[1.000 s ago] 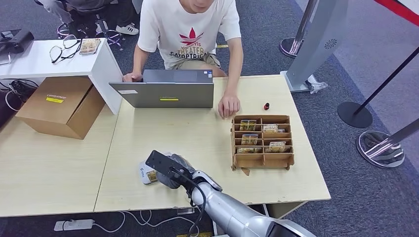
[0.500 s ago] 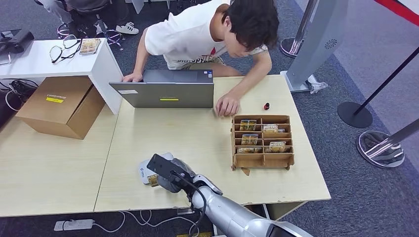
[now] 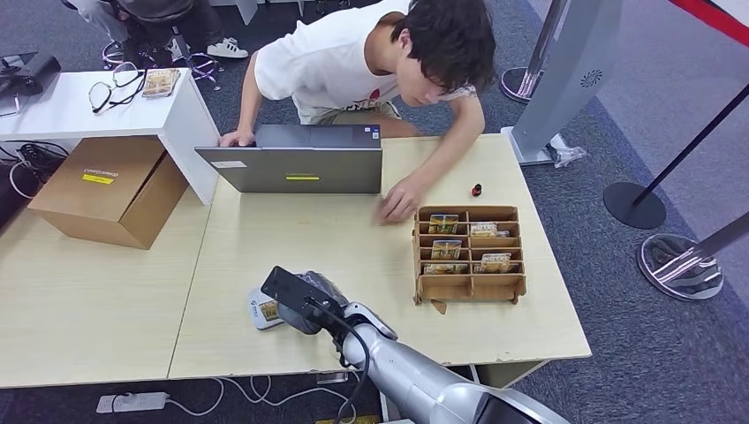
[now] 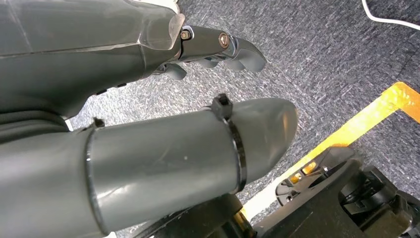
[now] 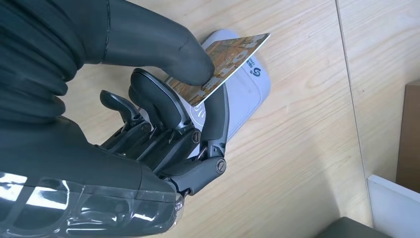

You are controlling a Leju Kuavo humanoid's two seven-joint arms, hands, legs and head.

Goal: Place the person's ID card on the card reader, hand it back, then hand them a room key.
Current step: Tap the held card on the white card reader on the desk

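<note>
Wood bench (image 3: 353,256) with a laptop (image 3: 296,161) and a person leaning in. Right hand (image 5: 168,114) pinches the card (image 5: 223,62) between thumb and fingers, tilted just over the white reader (image 5: 247,91). Left hand (image 4: 208,47) hangs by the floor, fingers curled, holding nothing.

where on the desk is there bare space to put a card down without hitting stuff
Bare wood lies between the laptop and the card reader, and in front of the cardboard card organiser toward the table's near edge. It is crowded where the right hand holds the card over the reader, and where the person's hand rests beside the organiser.
</note>
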